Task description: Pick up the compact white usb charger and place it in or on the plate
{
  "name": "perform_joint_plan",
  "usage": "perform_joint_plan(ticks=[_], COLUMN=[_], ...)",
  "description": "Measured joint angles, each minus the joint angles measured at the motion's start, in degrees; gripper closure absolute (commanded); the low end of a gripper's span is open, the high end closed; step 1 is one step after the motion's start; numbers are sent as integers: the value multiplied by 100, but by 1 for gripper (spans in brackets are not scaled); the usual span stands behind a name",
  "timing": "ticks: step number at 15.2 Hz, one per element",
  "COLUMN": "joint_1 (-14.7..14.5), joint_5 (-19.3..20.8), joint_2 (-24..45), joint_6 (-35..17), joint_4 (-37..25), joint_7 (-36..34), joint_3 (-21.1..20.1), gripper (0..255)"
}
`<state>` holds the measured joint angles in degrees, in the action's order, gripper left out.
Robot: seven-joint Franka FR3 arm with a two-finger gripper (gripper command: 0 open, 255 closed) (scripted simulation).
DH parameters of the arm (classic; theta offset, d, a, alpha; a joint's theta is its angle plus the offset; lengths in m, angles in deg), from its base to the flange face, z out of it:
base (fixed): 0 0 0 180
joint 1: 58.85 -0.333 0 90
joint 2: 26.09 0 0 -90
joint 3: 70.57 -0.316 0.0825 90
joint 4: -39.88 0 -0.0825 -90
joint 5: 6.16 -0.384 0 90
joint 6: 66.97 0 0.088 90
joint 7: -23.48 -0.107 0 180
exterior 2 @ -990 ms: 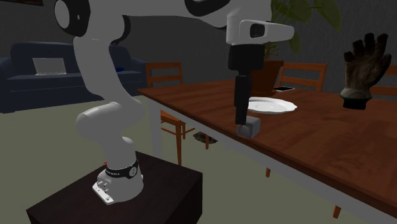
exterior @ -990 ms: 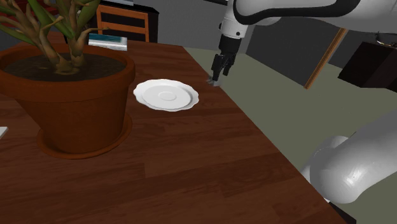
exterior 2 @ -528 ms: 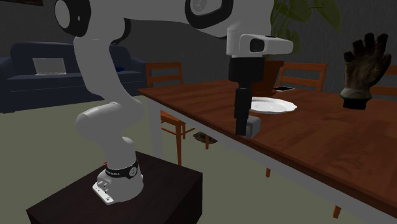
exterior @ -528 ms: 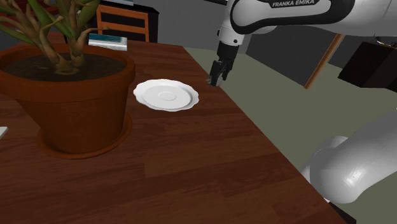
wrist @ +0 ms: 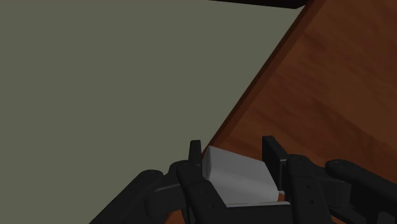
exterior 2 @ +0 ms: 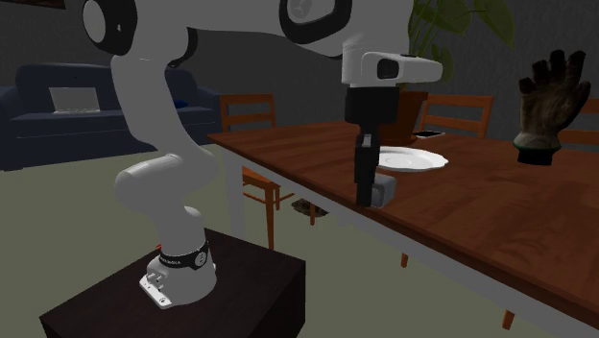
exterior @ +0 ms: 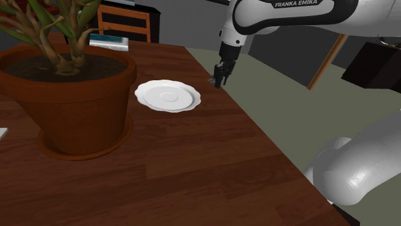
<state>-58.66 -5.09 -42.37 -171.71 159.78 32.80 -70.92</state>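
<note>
Claw [wrist: 234, 154] is open around the greyish-white charger [wrist: 240, 175], right at the edge of the dark wood desk [exterior: 193, 160], with olive-grey floor [wrist: 114, 83] below. The white plate [exterior: 168, 96] sits near it on the desk, then a big terracotta plant pot [exterior: 71, 96]. Further off are a wooden chair [exterior 2: 251, 101] and a dark blue sofa [exterior 2: 38, 120].

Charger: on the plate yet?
No, the charger sits by the table edge, between the open fingers of the gripper, well apart from the plate.
</note>
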Motion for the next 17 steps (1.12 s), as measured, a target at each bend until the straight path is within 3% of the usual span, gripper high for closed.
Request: perform_joint_plan(ticks=[8,17], joint_1=[0,-2], joint_5=[-1,-4], joint_2=[-4,25], joint_6=[34,689], joint_4=[-27,-716], joint_7=[1,8], joint_3=[0,-4], gripper=[255,255])
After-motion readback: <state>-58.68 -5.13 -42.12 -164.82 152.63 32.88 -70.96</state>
